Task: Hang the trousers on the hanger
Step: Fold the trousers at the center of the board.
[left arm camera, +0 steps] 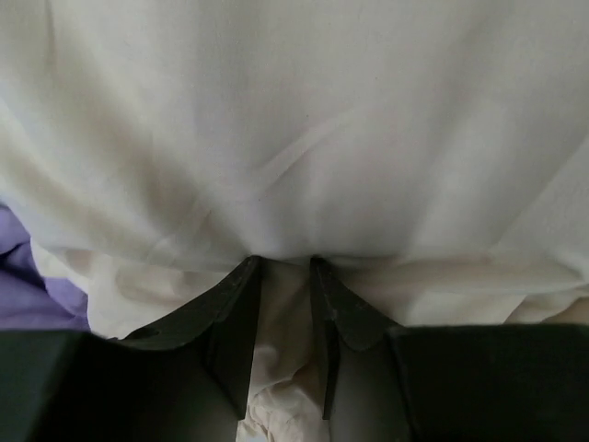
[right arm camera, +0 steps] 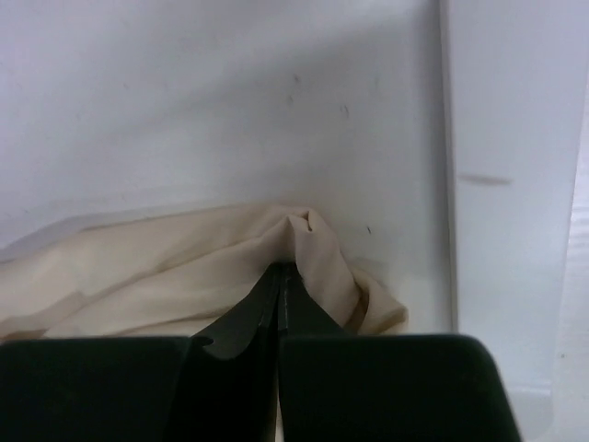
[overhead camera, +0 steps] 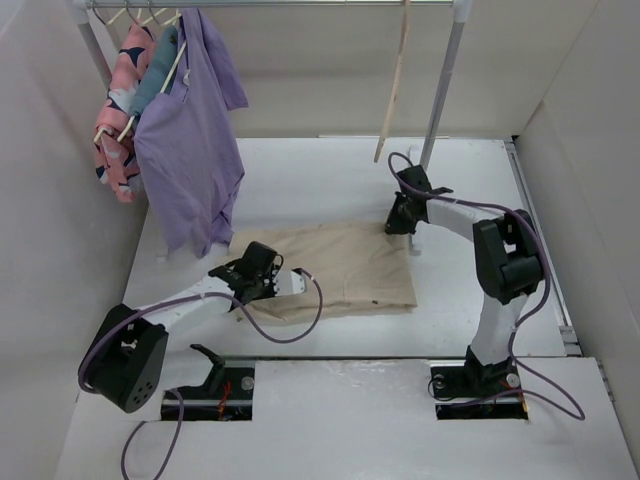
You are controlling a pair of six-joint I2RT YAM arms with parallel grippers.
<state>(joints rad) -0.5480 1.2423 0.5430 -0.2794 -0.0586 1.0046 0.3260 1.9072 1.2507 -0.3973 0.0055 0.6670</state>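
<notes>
While the trousers (overhead camera: 345, 270) lie on the table (overhead camera: 330, 180), the left gripper (left arm camera: 281, 267), partly open, is at their left part and the right gripper (right arm camera: 281, 272) pinches tight on their far-right corner.

At eleven o'clock we see a purple shirt (overhead camera: 190, 150) hanging from the rail (overhead camera: 270, 4), a pink patterned garment (overhead camera: 118, 110) at its nine o'clock, a grey-blue garment (overhead camera: 158, 62) between them; the white surface (overhead camera: 330, 170) lies below.

White walls (overhead camera: 590, 120) enclose a white table (overhead camera: 330, 170) beneath a metal clothes rack (overhead camera: 447, 80).
</notes>
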